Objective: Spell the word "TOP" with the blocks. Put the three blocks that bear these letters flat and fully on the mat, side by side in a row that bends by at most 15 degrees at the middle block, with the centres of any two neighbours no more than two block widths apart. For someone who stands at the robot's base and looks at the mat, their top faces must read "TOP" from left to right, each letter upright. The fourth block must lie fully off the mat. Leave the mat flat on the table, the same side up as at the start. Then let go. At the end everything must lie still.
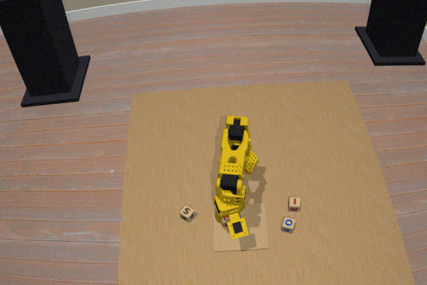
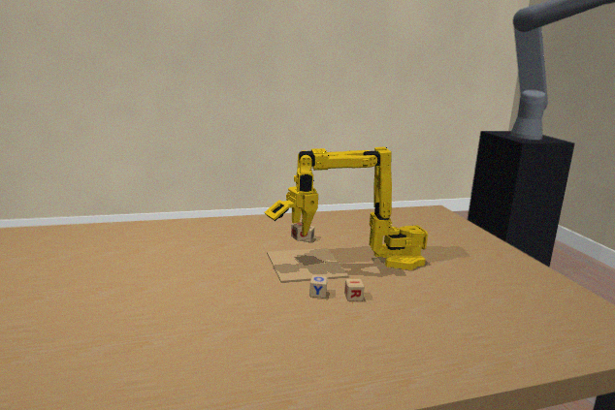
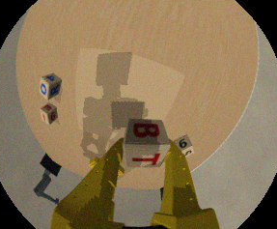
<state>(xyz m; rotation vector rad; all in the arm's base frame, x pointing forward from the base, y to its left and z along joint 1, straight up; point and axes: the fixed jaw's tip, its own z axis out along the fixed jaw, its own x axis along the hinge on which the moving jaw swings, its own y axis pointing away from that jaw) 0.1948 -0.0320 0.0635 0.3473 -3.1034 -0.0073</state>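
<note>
My gripper (image 2: 301, 233) (image 3: 147, 143) is shut on a block with red letters (image 1: 224, 220) (image 2: 296, 233), held in the air above the mat (image 1: 260, 242) (image 2: 288, 272) (image 3: 154, 81). In the wrist view its faces show a red B, turned sideways, and a red T. A block with a blue O on top (image 1: 288, 224) (image 2: 318, 287) (image 3: 50, 86) stands off the mat. Beside it stands a block with a red bar on top (image 1: 294, 203) (image 2: 354, 291) (image 3: 48, 114). A block with a black S on top (image 1: 187, 212) (image 3: 183, 145) lies off the mat's other side. I see no P.
The wooden table (image 1: 165, 257) (image 2: 148, 326) carries the arm and blocks. The arm's links cover part of the mat in the top view, and its shadow falls across the mat. Black pedestals (image 1: 38, 43) (image 2: 516, 192) stand beyond the table.
</note>
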